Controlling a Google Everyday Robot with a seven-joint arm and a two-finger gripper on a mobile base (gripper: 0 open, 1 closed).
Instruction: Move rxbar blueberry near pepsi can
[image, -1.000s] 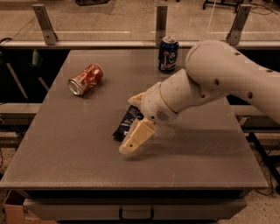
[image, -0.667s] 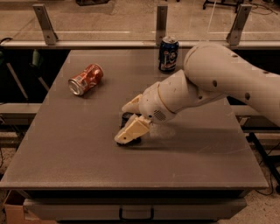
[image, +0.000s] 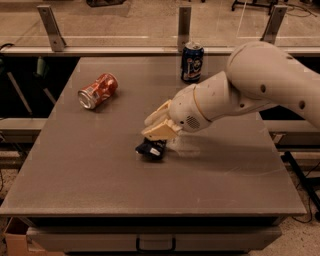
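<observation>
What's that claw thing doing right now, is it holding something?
The gripper: closed, it seems, on the snack bar, over the middle of the table.

Gripper (image: 157, 133) low at centre — arm outstretched

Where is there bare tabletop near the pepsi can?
Bare table lies between the pepsi can and the tipped orange-red can, and along the near edge. It is crowded mid-table, where the gripper sits over the rxbar blueberry, and the arm overhangs the table's right side.
</observation>
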